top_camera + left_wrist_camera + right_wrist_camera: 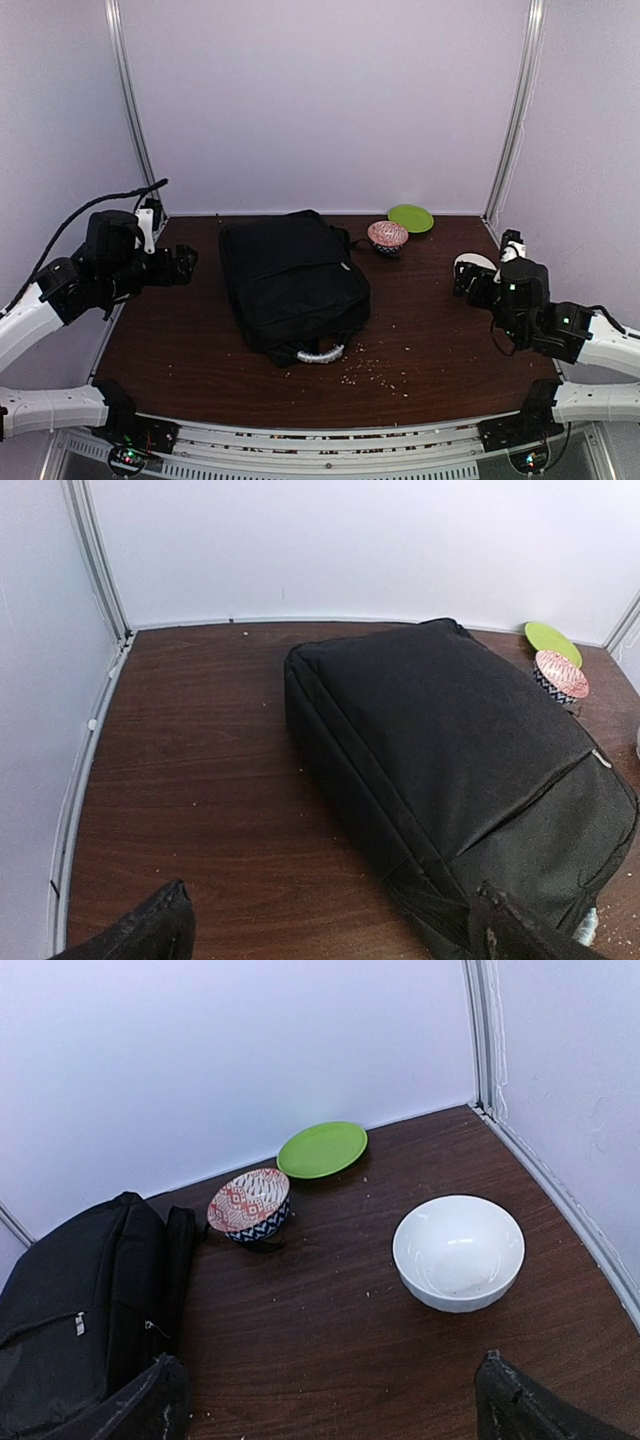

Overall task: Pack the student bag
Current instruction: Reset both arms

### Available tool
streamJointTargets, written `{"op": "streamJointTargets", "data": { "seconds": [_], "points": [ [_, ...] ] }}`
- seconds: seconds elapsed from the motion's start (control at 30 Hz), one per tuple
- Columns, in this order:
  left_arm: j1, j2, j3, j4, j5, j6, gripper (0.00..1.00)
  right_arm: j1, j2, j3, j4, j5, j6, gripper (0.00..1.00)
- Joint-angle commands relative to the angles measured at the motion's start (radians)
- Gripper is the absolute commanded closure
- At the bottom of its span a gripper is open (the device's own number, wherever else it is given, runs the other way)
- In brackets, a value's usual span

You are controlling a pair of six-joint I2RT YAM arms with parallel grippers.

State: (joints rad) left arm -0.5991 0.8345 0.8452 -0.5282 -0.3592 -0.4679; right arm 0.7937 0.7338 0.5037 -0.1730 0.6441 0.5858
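The surface (pixel 180 350) carries the student bag (pixel 292 282), lying flat and closed near the middle, its silvery handle (pixel 320 354) at the near end. Behind it to the right stand a patterned bowl (pixel 387 236) and a green plate (pixel 411 217); a white bowl (pixel 458 1251) sits near the right wall. Crumbs (pixel 375 372) speckle the wood near the handle.

The step in hand looks like opening the bag. That would go best with one arm pinning the fabric while the other works the zipper pull (pixel 79 1324), pulling along the seam.

The left end effector (pixel 184 264) hovers left of the bag, level, fingers spread and empty. The right end effector (pixel 466 280) hangs by the white bowl, also open, holding nothing.
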Motion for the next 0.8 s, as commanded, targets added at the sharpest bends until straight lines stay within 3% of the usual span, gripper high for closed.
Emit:
{"op": "streamJointTargets", "data": {
  "seconds": [0.0, 0.13, 0.43, 0.63, 0.77],
  "points": [
    [0.003, -0.047, -0.025, 0.051, 0.003, 0.019, 0.02, -0.039, 0.0, -0.001, 0.09, 0.0, -0.042, 0.01],
    [0.004, -0.087, -0.047, 0.085, 0.02, 0.03, 0.02, -0.044, 0.029, 0.017, 0.112, 0.033, -0.08, 0.01],
    [0.002, -0.13, -0.083, 0.119, 0.009, 0.023, 0.02, -0.044, 0.129, 0.145, -0.11, 0.169, -0.029, 0.01],
    [0.001, -0.126, -0.092, 0.137, 0.005, 0.021, 0.02, -0.043, 0.064, 0.041, 0.052, 0.148, -0.085, 0.01],
    [0.002, -0.12, -0.094, 0.144, 0.002, 0.009, 0.04, -0.047, 0.061, 0.036, 0.073, 0.143, -0.107, 0.0]
  ]
}}
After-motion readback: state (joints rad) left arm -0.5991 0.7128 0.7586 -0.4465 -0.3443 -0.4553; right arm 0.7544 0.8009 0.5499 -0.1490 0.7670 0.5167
